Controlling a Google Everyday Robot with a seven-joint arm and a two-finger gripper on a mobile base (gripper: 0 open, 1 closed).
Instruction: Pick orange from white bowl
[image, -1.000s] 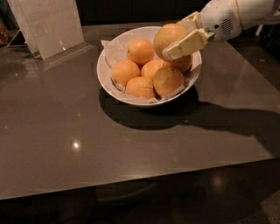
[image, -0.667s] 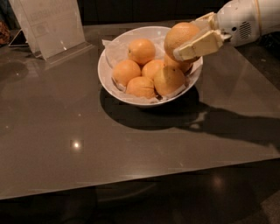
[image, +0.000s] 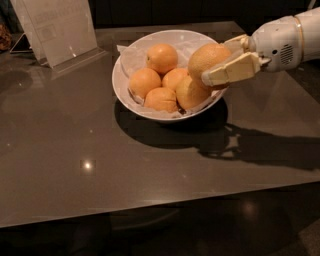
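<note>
Camera view: tool sits over the right rim of the white bowl, reaching in from the right on a white arm. Its fingers pinch the orange: one cream finger lies across the fruit's lower right side, the other shows just behind its upper right edge. Orange is above the bowl's right side, on top of the pile. It overlaps the fruit below; can't tell if they touch.

Six smaller oranges lie in the bowl: one directly under the held fruit, one mostly hidden behind it, one at centre, one at the back, one left, one front. Crinkled paper lines the bowl and sticks up at its back-left rim.

Bowl stands on a dark glossy worktop. Dark shadow runs from under the bowl out to its right, below the arm. Clear sign holder stands well left of and behind the bowl.
</note>
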